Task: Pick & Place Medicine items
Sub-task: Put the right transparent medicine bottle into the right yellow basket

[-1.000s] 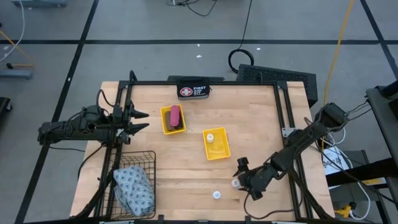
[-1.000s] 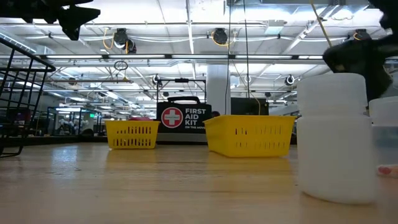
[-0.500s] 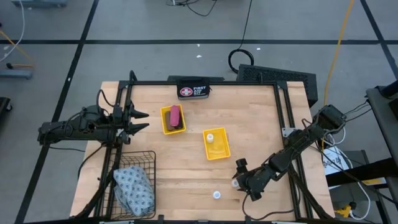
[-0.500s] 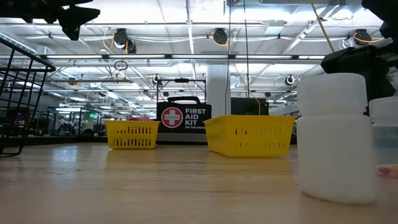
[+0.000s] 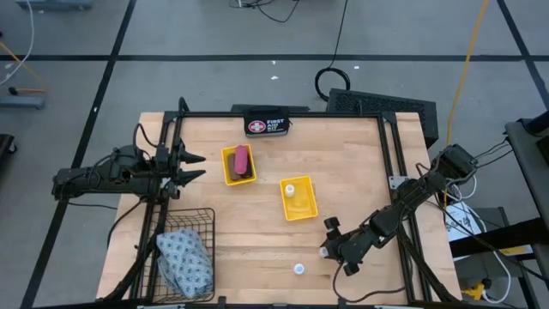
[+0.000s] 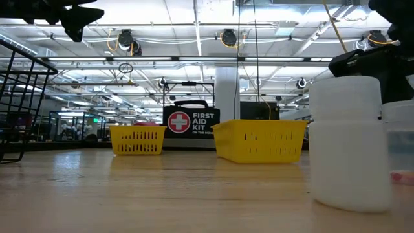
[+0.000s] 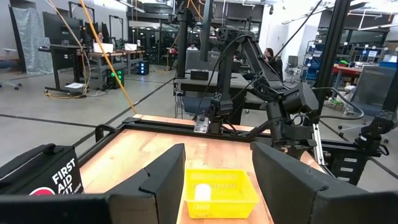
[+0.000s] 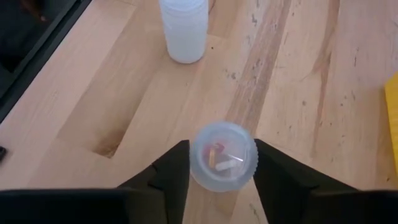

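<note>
Right gripper has crept a bit toward 11 o'clock since a sec ago; its fingers now straddle one white container at table's 5 o'clock, touching or not, can't tell. Three white containers total: that one, a 2nd just beside at 7 o'clock of it, a 3rd in the centre yellow tray. Two trays; the other holds a pink bar. Black case at 12 reads "FIRST AID KIT". Pouch in wire basket, 7 o'clock. Left gripper waits open at 9.

arms: two, dark, jointed | left hand – pointed black fingers | right hand – blocky black
</note>
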Robot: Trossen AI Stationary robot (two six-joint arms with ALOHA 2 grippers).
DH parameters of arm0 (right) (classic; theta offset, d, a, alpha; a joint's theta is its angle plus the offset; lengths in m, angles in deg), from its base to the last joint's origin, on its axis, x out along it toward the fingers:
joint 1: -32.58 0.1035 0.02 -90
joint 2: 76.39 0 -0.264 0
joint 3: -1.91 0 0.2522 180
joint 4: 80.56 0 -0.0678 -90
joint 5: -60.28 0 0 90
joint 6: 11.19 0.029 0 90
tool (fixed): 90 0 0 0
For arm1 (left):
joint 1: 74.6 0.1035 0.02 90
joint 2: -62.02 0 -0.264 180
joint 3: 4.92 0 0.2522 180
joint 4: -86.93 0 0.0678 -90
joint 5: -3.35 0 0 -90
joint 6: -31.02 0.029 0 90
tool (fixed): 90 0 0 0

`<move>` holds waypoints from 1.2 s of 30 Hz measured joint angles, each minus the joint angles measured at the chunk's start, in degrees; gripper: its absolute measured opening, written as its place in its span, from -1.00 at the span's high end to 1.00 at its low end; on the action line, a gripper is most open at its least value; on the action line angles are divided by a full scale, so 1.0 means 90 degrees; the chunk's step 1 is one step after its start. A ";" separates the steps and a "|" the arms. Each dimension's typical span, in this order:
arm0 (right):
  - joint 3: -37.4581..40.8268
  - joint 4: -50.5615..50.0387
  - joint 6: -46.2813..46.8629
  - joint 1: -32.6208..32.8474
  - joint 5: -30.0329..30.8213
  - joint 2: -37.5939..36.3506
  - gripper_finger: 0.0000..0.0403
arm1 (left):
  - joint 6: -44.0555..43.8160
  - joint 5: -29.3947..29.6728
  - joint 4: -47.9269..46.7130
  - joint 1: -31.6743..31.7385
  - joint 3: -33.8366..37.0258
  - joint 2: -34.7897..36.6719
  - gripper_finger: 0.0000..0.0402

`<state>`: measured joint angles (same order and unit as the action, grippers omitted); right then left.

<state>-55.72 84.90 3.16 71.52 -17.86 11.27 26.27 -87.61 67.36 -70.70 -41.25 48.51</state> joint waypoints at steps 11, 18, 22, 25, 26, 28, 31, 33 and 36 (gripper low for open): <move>-0.0005 0.0277 -0.0197 -0.0462 0.0006 -0.0483 0.26 | 0.0000 0.0000 0.0000 0.0000 0.0000 0.0000 0.01; -0.0012 0.0413 -0.0247 -0.1257 0.0009 -0.1464 0.33 | 0.0002 0.0000 0.0000 0.0000 0.0000 0.0000 0.01; -0.0012 0.0408 -0.0374 -0.1826 0.0009 -0.1926 0.35 | 0.0000 0.0001 0.0000 -0.0001 0.0000 0.0000 0.01; -0.0012 0.0389 -0.0598 -0.2254 0.0009 -0.2068 0.31 | 0.0000 0.0001 0.0000 0.0000 0.0000 0.0000 0.01; -0.0012 0.0352 -0.0700 -0.2394 0.0006 -0.2079 0.30 | 0.0002 0.0001 0.0000 -0.0002 0.0000 0.0000 0.01; -0.0012 0.0218 -0.0895 -0.2658 -0.0010 -0.2073 0.29 | 0.0000 0.0001 0.0000 0.0000 0.0000 0.0000 0.01; -0.0012 0.0061 -0.1160 -0.3082 -0.0274 -0.1911 0.31 | 0.0000 0.0001 0.0000 0.0000 0.0000 0.0000 0.01; -0.0010 -0.0006 -0.1190 -0.3327 -0.0444 -0.1782 0.33 | 0.0000 0.0000 0.0000 -0.0002 0.0000 0.0000 0.01; -0.0012 0.0048 -0.1245 -0.3633 -0.0520 -0.1505 0.33 | 0.0000 0.0001 0.0000 -0.0002 0.0000 0.0000 0.01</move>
<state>-55.84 85.34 -8.04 38.82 -22.54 -2.28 26.27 -87.60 67.36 -70.72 -41.25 48.51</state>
